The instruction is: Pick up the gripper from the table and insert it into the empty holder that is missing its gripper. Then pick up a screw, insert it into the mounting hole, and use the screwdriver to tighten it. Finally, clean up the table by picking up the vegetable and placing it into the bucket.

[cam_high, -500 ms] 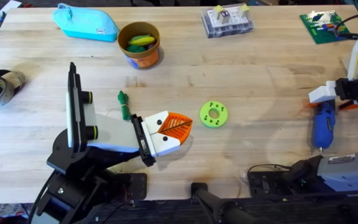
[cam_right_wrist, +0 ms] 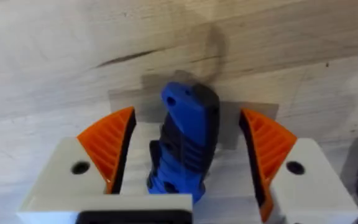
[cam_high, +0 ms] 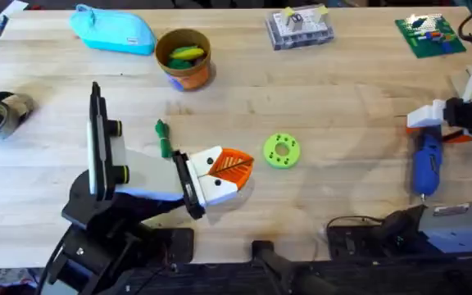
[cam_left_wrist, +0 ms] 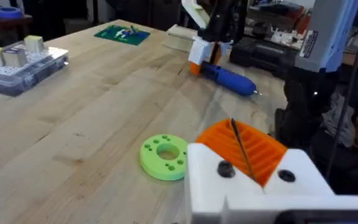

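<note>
Screwdriver (cam_right_wrist: pixel 185 146) lies on counter (cam_high: pixel 342 106) at 3 o'clock, between right gripper's (cam_right_wrist: pixel 188 155) spread fingers; left gripper (cam_left_wrist: pixel 253 163) shut w/ nothing held.

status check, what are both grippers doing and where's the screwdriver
Right gripper open, straddling the blue screwdriver on the table. Left gripper at mid-table by the green disc. Vegetable already in the bucket.

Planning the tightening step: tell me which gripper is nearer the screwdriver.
Right. The right gripper straddles the screwdriver, fingers open either side. The left gripper sits far across the table.
</note>
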You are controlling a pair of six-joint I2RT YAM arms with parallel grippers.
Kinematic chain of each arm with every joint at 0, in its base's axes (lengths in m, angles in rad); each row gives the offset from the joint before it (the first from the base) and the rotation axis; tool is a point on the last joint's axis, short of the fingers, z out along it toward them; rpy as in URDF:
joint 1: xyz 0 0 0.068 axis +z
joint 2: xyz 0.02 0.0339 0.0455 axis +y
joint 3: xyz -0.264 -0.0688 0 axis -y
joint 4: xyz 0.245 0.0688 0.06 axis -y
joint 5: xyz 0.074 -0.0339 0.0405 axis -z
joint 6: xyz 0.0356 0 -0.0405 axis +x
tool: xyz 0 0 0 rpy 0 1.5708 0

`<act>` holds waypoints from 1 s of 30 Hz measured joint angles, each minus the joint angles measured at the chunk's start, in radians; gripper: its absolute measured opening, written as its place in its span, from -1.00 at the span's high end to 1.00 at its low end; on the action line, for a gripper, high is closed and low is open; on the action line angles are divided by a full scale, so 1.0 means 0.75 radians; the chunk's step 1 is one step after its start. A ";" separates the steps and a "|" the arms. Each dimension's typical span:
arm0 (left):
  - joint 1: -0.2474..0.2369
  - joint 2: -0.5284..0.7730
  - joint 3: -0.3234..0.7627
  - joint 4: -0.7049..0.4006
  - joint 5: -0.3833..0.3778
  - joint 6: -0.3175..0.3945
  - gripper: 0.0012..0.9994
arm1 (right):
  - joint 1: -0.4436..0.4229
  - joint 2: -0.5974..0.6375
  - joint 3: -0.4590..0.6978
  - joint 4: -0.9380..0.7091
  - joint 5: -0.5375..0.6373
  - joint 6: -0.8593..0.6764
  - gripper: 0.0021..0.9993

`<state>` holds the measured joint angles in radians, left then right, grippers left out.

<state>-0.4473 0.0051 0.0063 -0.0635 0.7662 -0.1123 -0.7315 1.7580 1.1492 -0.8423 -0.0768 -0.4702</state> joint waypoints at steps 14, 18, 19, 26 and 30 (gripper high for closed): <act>0.000 0.000 0.000 0.000 0.000 0.000 0.98 | 0.012 -0.041 -0.003 -0.058 0.024 0.222 -0.95; 0.000 0.000 0.000 0.000 0.000 0.000 0.98 | 0.013 -0.110 -0.004 -0.103 0.042 0.236 -0.95; 0.000 0.000 0.000 0.000 0.000 0.000 0.98 | 0.013 -0.125 -0.006 -0.107 0.044 0.239 -0.95; 0.000 0.000 0.000 0.000 0.000 0.000 0.98 | 0.013 -0.148 -0.093 -0.090 0.062 0.264 -0.95; 0.000 0.000 0.000 0.000 0.000 0.000 0.98 | 0.017 -0.148 -0.141 -0.039 0.110 0.285 -0.95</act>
<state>-0.4473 0.0051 0.0063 -0.0636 0.7662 -0.1123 -0.7187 1.6470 1.0433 -0.8716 0.0059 -0.2566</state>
